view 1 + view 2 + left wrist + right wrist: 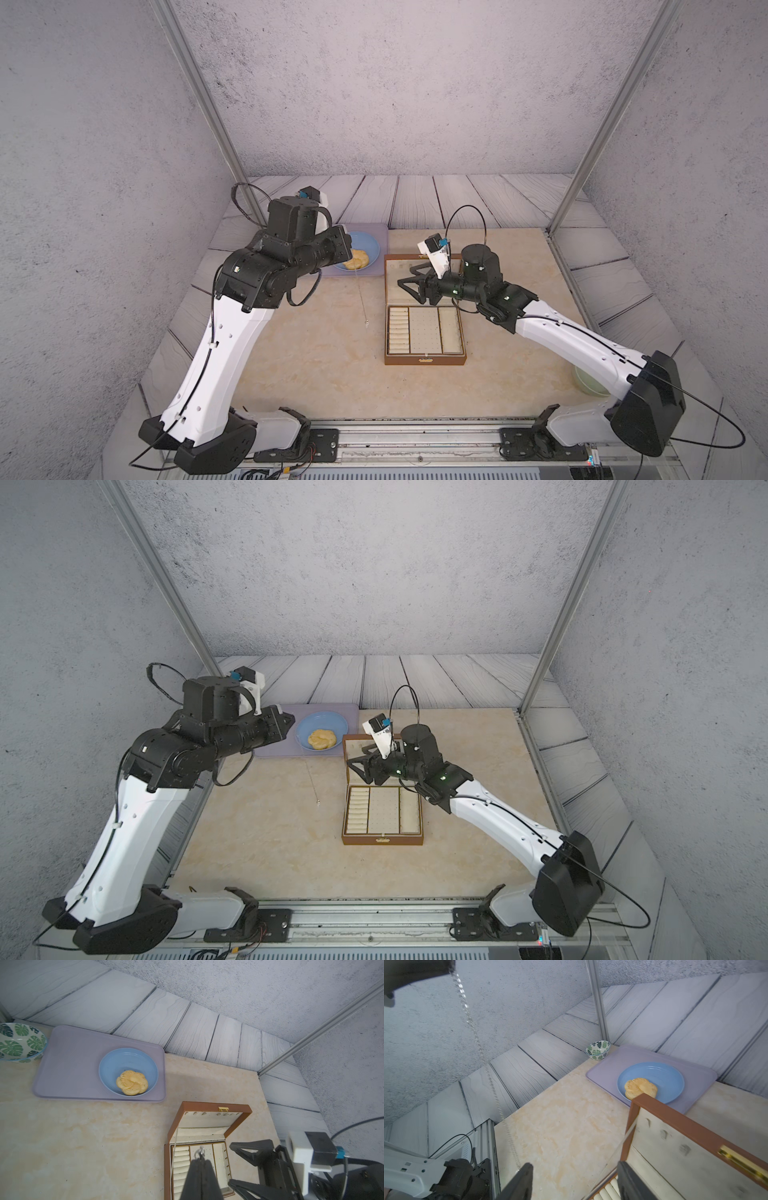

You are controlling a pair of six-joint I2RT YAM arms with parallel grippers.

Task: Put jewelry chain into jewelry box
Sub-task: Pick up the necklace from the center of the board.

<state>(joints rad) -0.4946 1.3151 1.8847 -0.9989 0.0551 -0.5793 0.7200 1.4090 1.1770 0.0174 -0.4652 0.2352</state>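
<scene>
My left gripper (291, 720) is shut on the top end of the jewelry chain (361, 297), raised near the lilac tray. The thin pale strand hangs down to a small clasp left of the jewelry box (426, 358); I cannot tell if the clasp touches the table. The brown box stands open, with cream ring rolls and a dotted centre panel. My right gripper (406, 277) hovers open over the box's hinge area, its fingers pointing towards the chain. In the right wrist view the chain (481, 1051) runs down just beside one finger (523, 1180), with nothing between the jaws.
A lilac tray (72, 1064) at the back left carries a blue plate (128, 1061) with a yellow bread bun. A leaf-patterned bowl (20, 1043) sits in the back left corner. A pale green bowl (586, 384) lies under my right arm. Metal posts (582, 174) frame the cell.
</scene>
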